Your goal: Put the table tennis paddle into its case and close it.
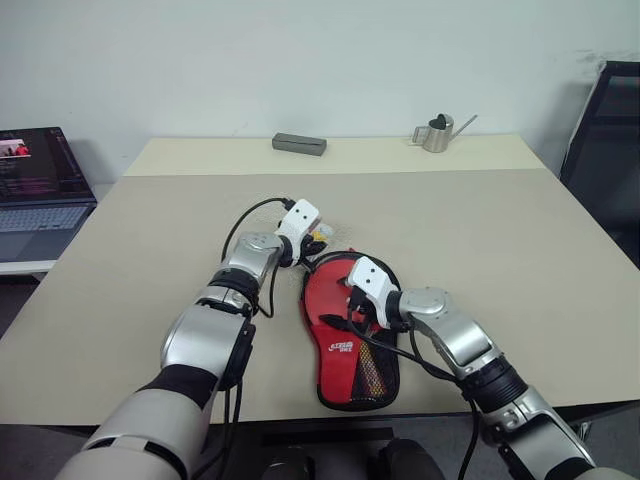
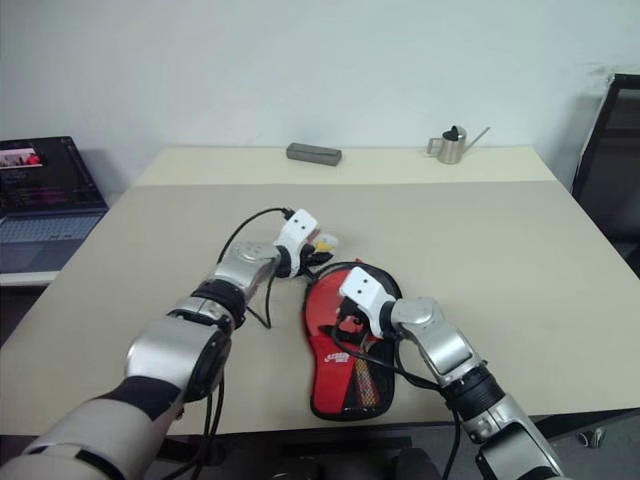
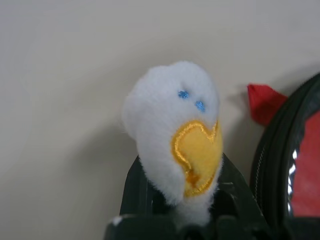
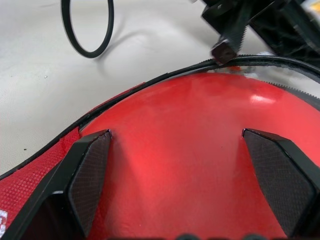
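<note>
With the left end effector [image 1: 308, 243] pinching the charm [image 3: 175, 135] and the right end effector [image 4: 185, 170] spread over the paddle [image 4: 200, 145] at frame centre, a hard tug risked dragging the case [image 1: 385, 375] askew.

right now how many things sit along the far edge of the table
2: a dark grey rectangular block left of the middle, and a small metal watering can to its right. Nothing looks hidden behind them.

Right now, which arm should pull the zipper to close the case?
The left. Its pincer is already shut on the charm of the zipper pull, at the far rim of the case. The right pincer stands open over the paddle lying in the case, holding nothing.
</note>
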`<state>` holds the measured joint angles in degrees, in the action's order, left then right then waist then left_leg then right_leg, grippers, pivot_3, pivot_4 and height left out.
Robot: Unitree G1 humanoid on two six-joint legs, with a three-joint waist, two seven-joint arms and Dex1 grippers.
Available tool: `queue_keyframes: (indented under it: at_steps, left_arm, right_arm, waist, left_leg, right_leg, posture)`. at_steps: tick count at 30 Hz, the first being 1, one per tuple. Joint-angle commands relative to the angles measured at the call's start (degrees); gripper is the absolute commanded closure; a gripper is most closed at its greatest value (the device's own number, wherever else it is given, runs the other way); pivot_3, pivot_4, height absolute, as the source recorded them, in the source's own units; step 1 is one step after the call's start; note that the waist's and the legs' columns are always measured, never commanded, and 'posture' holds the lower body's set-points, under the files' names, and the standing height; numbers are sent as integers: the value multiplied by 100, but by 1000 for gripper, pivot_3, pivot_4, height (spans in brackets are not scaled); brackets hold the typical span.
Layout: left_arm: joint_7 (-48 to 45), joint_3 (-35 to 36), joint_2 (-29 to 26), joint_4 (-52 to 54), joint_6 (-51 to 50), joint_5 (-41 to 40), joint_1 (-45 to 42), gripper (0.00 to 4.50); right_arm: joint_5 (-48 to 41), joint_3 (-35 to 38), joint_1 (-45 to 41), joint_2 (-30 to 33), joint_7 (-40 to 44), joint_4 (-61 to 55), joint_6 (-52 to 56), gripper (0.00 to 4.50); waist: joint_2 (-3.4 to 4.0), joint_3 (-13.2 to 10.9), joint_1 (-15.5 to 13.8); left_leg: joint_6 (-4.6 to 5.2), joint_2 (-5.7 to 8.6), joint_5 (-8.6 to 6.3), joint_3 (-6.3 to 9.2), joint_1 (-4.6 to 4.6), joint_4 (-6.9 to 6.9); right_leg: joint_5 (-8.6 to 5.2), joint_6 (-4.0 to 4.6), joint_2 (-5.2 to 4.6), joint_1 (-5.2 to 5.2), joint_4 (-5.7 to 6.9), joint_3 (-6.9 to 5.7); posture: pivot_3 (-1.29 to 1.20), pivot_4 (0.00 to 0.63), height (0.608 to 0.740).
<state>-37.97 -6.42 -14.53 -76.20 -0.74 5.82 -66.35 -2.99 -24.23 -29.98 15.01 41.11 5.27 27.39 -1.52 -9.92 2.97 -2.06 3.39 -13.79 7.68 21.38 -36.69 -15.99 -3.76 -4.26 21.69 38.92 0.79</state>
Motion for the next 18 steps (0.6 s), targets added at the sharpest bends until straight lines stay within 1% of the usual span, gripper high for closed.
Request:
queue_keyframes:
  at_steps: [1, 18]
  left_arm:
    - [189, 88, 77, 18, 200, 99, -318, 4193]
    - [831, 133, 641, -150, 417, 485, -693, 4193]
  right_arm:
    - [324, -293, 409, 206, -56, 216, 538, 0]
    - [192, -213, 1050, 377, -416, -771, 1179, 0]
  waist:
    - [0, 0, -4]
    - [-2, 1, -124]
  left_leg:
    - [0, 0, 0, 1, 1, 0]
    - [-18, 2, -13, 5, 35, 0]
  right_leg:
    - [0, 0, 0, 0, 0, -1]
    - [-2, -3, -1, 7, -36, -24]
  posture:
    - [0, 150, 740]
    - [0, 150, 740]
